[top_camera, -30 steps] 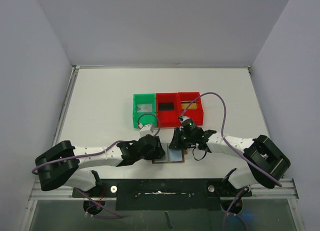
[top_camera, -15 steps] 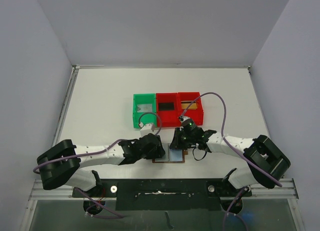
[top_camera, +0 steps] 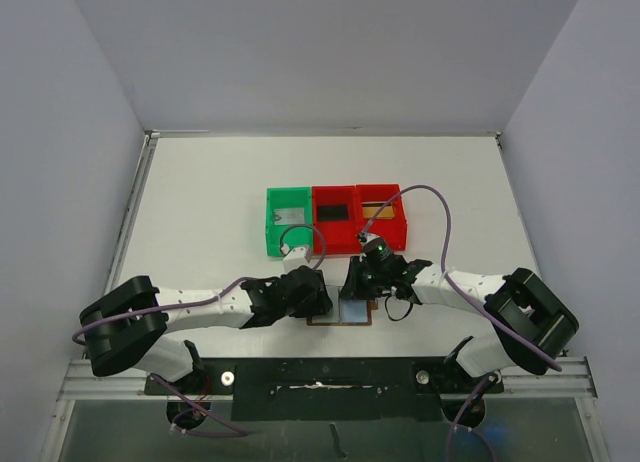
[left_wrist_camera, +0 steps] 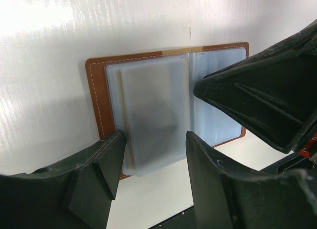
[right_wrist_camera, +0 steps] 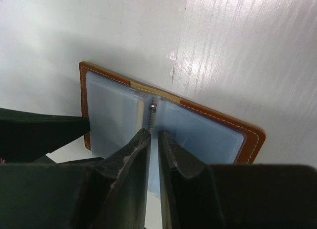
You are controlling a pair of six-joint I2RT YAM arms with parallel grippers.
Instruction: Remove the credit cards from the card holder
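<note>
Overhead; wrist views close over card holder (left_wrist_camera: 157,110)

The card holder (left_wrist_camera: 153,110) has an orange-brown cover with a line of white stitching round its rim and a tan strip along the spine. Its plastic sleeves (right_wrist_camera: 109,107) are a cloudy pale blue-grey. Under it the table (top_camera: 200,202) is white. Beyond the card holder stand a green bin (top_camera: 288,244) and two red bins (top_camera: 335,244) (top_camera: 398,237). Over it, the left gripper (left_wrist_camera: 153,149) and the right gripper (right_wrist_camera: 153,140) are black, with purple cables (top_camera: 440,207).
</note>
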